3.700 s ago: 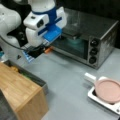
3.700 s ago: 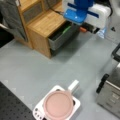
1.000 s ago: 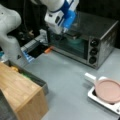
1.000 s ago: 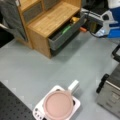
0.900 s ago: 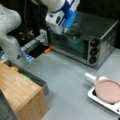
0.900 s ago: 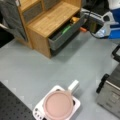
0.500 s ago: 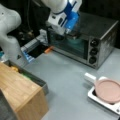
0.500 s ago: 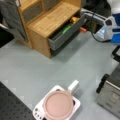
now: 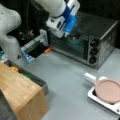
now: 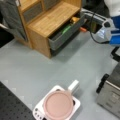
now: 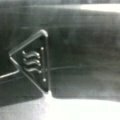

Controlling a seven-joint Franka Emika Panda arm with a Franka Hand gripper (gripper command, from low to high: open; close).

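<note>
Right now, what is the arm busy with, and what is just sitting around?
At the arm:
- blue-and-white gripper, at the oven's top front edge
- silver toaster oven
- triangular hot-surface label

Sitting around:
- pink round pan on white base
- wooden cabinet, grey drawer open

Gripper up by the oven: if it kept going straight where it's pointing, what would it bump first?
Probably the toaster oven. The gripper sits at its top front edge, and the wrist view is filled with a dark metal surface bearing a hot-surface warning triangle.
</note>
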